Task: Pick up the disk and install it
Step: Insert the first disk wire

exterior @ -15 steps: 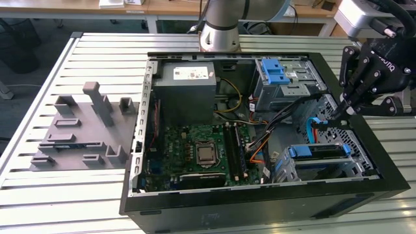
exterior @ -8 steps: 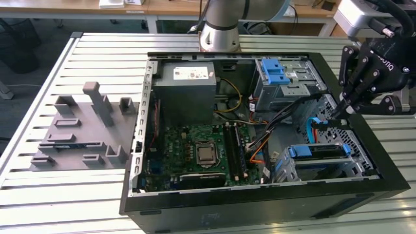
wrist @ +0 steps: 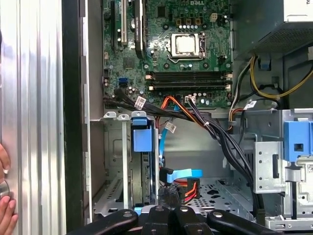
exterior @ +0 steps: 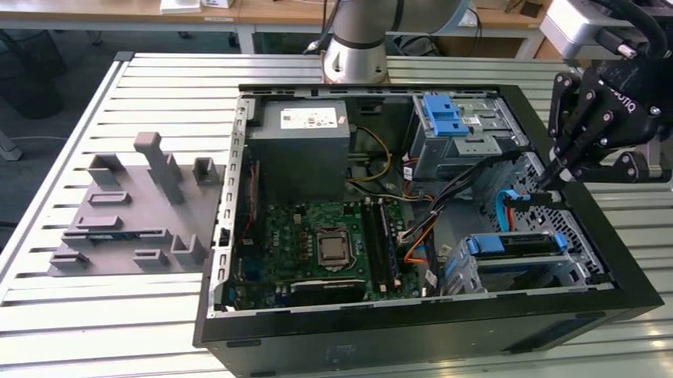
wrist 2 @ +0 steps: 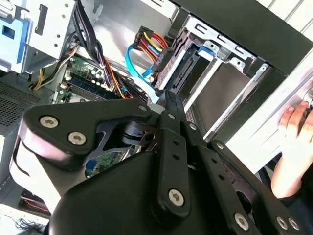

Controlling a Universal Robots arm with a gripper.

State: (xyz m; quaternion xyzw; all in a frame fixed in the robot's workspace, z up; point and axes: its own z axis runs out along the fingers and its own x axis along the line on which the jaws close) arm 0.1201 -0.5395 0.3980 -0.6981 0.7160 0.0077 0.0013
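The disk is being shown seated in the lower drive cage, at the corner of the case toward the exterior view's right. Blue rails are being seen at both its ends. It is not being gripped by anything. In the first wrist view the same cage is being shown with a blue tab at its mouth.

The gripper is being held just above that side of the case, near the cage and beside the blue data cable. The fingers are being shown pinched together with nothing between them (tips nearly meeting in the second wrist view).

Further out, the case is being laid open on the slatted bench. The motherboard is being exposed in the middle, with the power supply behind it. An upper cage with a blue latch is sitting beside that. A grey fixture block is being left on the bench toward the exterior view's left, right beside the case. A person's hand is being rested on the bench slats just outside the case wall.
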